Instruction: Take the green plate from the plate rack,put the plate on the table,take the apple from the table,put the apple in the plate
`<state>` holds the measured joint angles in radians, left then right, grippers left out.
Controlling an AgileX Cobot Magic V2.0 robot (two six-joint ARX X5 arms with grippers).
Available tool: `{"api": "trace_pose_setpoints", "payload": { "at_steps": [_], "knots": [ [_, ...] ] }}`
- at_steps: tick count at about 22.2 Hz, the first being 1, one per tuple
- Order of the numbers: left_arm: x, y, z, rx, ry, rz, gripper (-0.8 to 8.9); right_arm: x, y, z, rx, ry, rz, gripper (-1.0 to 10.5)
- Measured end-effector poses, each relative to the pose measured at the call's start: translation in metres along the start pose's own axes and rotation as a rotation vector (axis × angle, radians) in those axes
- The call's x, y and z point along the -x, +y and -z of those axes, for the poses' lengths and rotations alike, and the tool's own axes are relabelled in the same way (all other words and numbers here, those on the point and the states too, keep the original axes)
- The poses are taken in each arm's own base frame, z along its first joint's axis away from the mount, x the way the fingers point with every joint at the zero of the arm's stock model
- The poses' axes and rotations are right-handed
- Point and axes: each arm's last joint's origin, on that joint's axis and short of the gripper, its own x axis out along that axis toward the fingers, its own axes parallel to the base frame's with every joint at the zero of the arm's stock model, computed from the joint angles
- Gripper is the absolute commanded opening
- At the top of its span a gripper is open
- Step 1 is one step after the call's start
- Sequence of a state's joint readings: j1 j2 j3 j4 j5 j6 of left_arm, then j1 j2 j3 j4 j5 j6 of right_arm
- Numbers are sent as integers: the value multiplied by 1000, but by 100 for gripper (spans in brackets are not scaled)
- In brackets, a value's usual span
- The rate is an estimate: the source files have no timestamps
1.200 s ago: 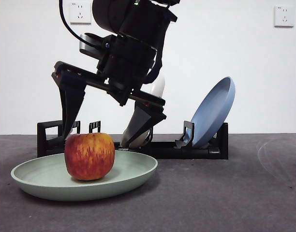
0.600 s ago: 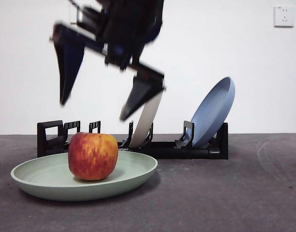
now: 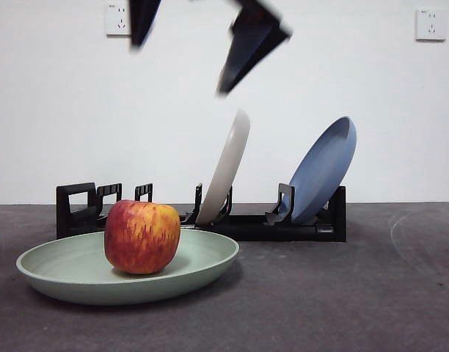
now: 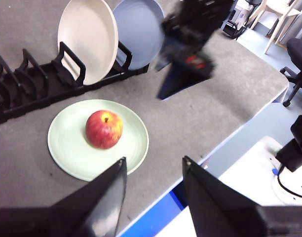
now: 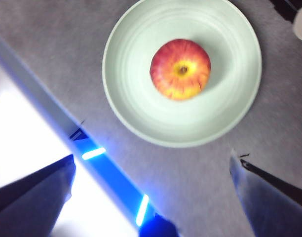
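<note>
The red apple point(image 3: 141, 236) sits in the green plate point(image 3: 63, 268), which lies flat on the table point(image 3: 342, 293) in front of the plate rack point(image 3: 78, 209). My right gripper point(image 3: 180, 67) is open and empty, high above the apple at the top of the front view. Its wrist view looks straight down on the apple point(image 5: 180, 69) in the plate point(image 5: 141, 113), with my right gripper point(image 5: 152, 162) spread wide. My left gripper point(image 4: 154, 160) is open and empty, held back over the table's near edge, well away from the apple point(image 4: 104, 129) and plate point(image 4: 67, 148).
A cream-white plate point(image 3: 228, 165) and a blue plate point(image 3: 323, 169) stand in the rack's slots behind the green plate. The rack point(image 4: 32, 84) has several vacant slots at its handle end. The table edge runs close to the green plate.
My right gripper has risen from around the apple to the top of the front view, jaws still open. The apple stays in the plate, shifted slightly right.
</note>
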<state>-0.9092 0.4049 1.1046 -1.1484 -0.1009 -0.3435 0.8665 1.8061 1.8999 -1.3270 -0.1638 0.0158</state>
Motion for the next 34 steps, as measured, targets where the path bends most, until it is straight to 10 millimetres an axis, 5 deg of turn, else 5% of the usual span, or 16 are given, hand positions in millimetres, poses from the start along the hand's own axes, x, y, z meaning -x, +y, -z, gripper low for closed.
{"api": "trace_pose_setpoints", "payload": {
  "at_steps": [9, 19, 24, 31, 33, 34],
  "knots": [
    [-25, -8, -16, -29, 29, -11, 188, 98, 15, 49, 43, -236, 17, 533],
    [-50, -18, -36, -43, -27, 7, 188, 186, 24, 131, 3, -532, 129, 532],
    [-56, -21, -42, -39, -48, 14, 188, 191, 24, 169, -34, -562, 129, 532],
    [-66, -23, -43, -37, -14, 7, 187, 143, 13, 215, -149, -436, 181, 528],
    [-67, -23, -44, -35, -9, 6, 180, 135, 12, 217, -167, -414, 199, 374],
    [-68, -23, -44, -35, -5, 8, 114, 132, 11, 217, -169, -405, 200, 195]
  ]
}}
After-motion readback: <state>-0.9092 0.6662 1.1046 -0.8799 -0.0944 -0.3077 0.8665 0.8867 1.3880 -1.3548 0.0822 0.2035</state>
